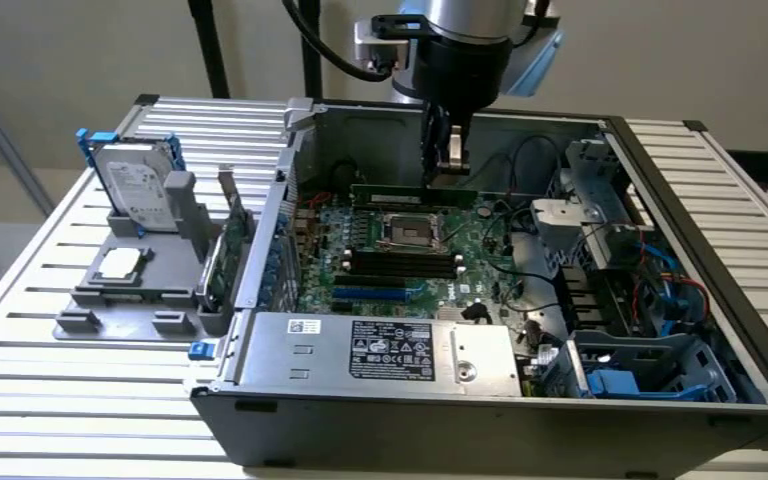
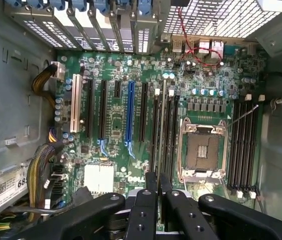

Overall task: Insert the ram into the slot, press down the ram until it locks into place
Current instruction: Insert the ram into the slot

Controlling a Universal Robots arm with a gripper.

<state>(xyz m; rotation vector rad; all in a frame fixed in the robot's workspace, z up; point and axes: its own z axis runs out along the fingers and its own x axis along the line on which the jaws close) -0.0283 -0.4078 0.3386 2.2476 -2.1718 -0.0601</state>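
While the gripper [image 1: 448, 165] hangs down from the upper centre of the exterior view, its fingers stand narrow, pinched on the top edge of the ram [image 1: 404, 195]. The green stick lies level across the middle of the frame, and the hold sits nearer its end on the exterior view's right than its middle. It appears to hover above the motherboard, not yet seated. In the wrist view the gripper [image 2: 158, 180] shows the ram [image 2: 161, 135] edge-on as a thin line running away from the fingertips. It is in line with the slot [image 2: 173, 135], which belongs to a bank of black memory sockets just beside the CPU socket [image 2: 202, 150]. Which socket of that bank it lines up with I cannot tell. In the exterior view the same bank [image 1: 398, 262] lies just below the CPU socket [image 1: 404, 232], with a short blue socket [image 1: 371, 293] lower again. At the exterior view's left, outside the open computer case [image 1: 704, 240], a hard drive [image 1: 137, 185] stands on a grey stand. From here, I judge the main risk to be a sideways miss. The sockets sit close together, so the stick could meet a socket wall or enter a neighbour. The off-centre hold could also tip it under pressure, seating 1 end while the other clip stays unlocked.
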